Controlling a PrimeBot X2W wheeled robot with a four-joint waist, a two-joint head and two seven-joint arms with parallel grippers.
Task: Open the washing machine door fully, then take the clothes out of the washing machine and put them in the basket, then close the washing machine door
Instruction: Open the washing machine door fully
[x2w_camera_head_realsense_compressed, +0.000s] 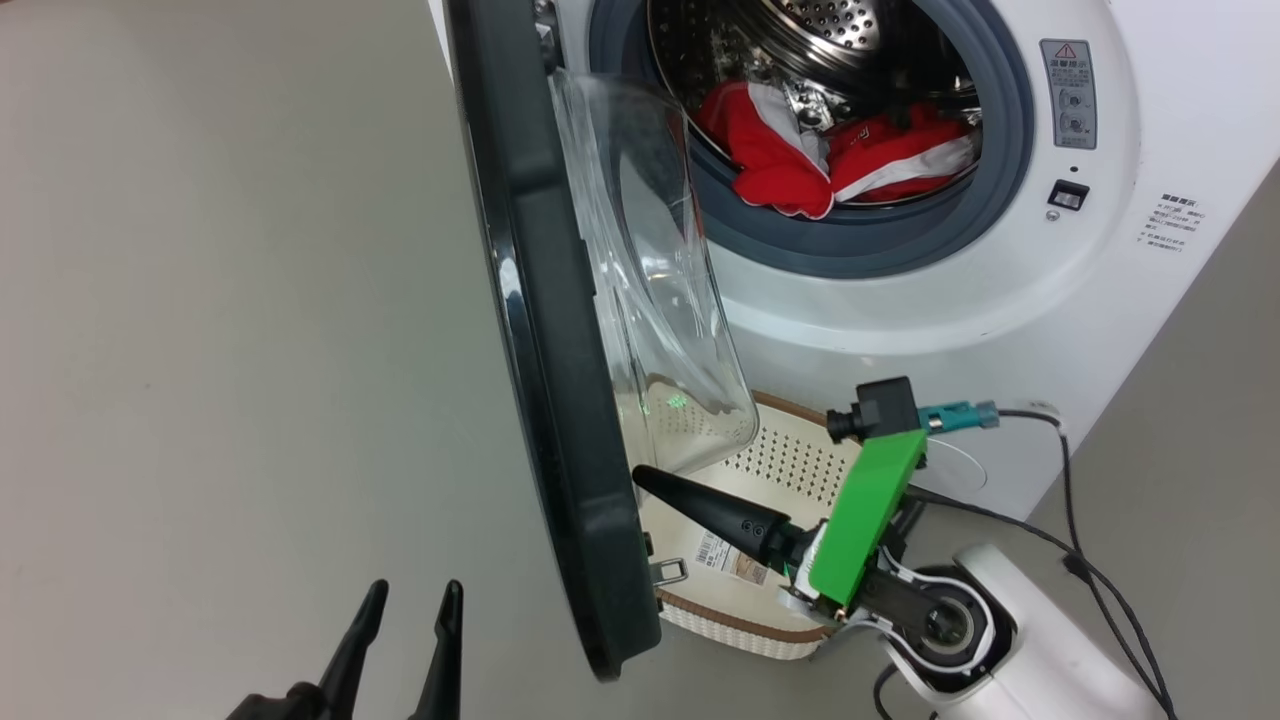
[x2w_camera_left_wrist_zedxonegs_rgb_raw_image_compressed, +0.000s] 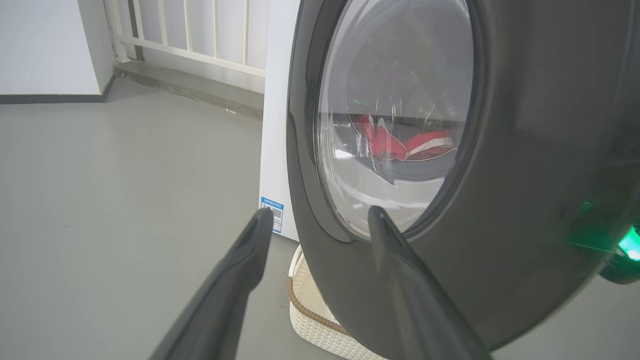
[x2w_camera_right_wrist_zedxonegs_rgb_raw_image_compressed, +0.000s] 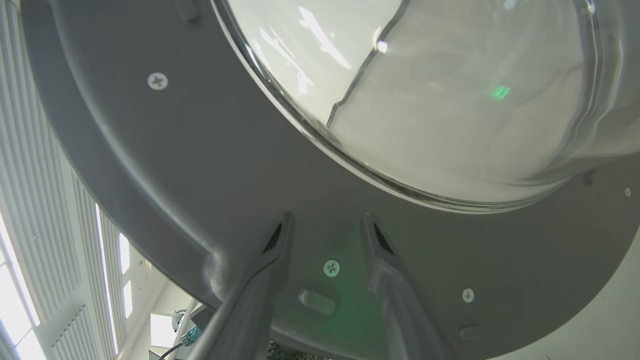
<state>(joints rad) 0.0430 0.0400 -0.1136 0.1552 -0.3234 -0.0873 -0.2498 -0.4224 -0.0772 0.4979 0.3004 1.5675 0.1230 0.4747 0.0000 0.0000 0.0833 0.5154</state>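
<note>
Well, the left claw (x2w_camera_head_realsense_compressed: 416, 590) hangs just outside the washing machine door (x2w_camera_head_realsense_compressed: 560, 400), its two dark fingers spread wide with nothing between them and the glossy black rim close ahead of its tips. On the door's other side, the right claw (x2w_camera_right_wrist_zedxonegs_rgb_raw_image_compressed: 327, 216) points at the dark grey inner face, fingers parted and empty, with a screw (x2w_camera_right_wrist_zedxonegs_rgb_raw_image_compressed: 331, 268) showing between them. Whether the tips touch the door I cannot tell. The door stands edge-on between the two claws and walls the left one off from everything beyond. Directly under the right claw sits the basket (x2w_camera_head_realsense_compressed: 790, 465), cream and perforated, with a paper label (x2w_camera_head_realsense_compressed: 730, 558) on its bottom. The door's glass bowl (x2w_camera_head_realsense_compressed: 660, 300) overhangs the basket's far end. A black cable (x2w_camera_head_realsense_compressed: 1064, 470) trails behind that arm. Farther past the right claw, in the washing machine (x2w_camera_head_realsense_compressed: 900, 330), the clothes (x2w_camera_head_realsense_compressed: 790, 160) lie red and white in the steel drum (x2w_camera_head_realsense_compressed: 830, 30), spilling onto the grey gasket (x2w_camera_head_realsense_compressed: 880, 245).
</note>
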